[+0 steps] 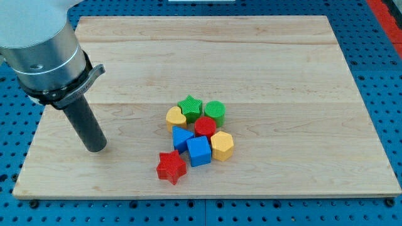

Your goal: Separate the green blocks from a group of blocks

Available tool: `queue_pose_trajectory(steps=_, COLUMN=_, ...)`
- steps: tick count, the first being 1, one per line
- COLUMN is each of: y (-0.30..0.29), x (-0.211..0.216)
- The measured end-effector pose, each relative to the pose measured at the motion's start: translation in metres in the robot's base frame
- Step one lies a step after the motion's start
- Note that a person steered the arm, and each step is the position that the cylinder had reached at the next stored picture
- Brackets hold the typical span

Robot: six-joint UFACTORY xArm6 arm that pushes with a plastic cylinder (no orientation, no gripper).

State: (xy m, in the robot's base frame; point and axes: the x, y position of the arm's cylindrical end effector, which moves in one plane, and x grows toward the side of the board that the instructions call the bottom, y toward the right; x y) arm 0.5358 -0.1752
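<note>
A green star block and a green round block sit at the top of a tight cluster near the board's middle. Below them lie a yellow heart block, a red round block, a blue block, a blue cube, a yellow hexagon block and a red star block. My tip rests on the board at the view's left, well apart from the cluster, about level with the blue cube.
The wooden board lies on a blue perforated table. The arm's grey cylinder fills the view's top left corner above the rod.
</note>
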Motion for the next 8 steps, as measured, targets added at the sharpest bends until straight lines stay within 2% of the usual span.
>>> queue_pose_trajectory(steps=1, y=0.000, x=0.001)
queue_pose_trajectory(steps=2, y=-0.021, x=0.043)
queue_pose_trajectory(steps=3, y=0.003, x=0.081)
queue_pose_trajectory(steps=4, y=0.118, x=0.082)
queue_pose_trajectory(steps=5, y=0.249, x=0.056)
queue_pose_trajectory(steps=7, y=0.198, x=0.003)
queue_pose_trajectory(steps=8, y=0.169, x=-0.002)
